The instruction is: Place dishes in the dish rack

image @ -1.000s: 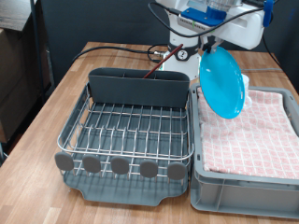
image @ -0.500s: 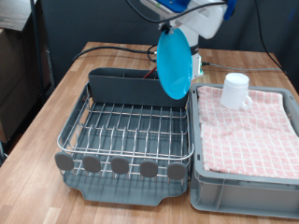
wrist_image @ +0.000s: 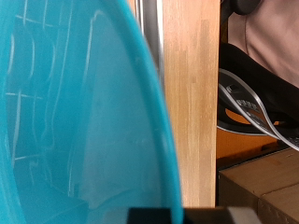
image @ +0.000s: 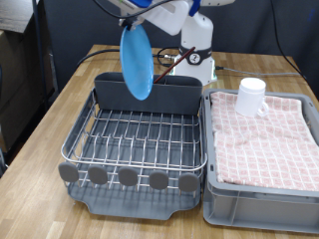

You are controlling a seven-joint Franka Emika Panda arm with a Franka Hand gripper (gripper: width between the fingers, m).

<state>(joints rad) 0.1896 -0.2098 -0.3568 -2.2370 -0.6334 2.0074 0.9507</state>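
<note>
Plainly, jaws clamped on top edge of plate (image: pixel 137 63), though gripper (image: pixel 133 21) is partly cut off at upper centre of exterior view. Plate hangs upright above caddy (image: pixel 148 95) of dish rack (image: pixel 135 139). Risk: thin rim grip slips, plate swings, strikes caddy wall. Cup (image: pixel 251 96) sits on cloth (image: pixel 269 134), right. Spoon handle (image: pixel 165 73) plainly visible, leaning out of caddy. Wrist view mostly filled by plate; dark fingertip seen at bottom.

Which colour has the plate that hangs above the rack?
Light blue, the plate; best seen in the exterior view.
</note>
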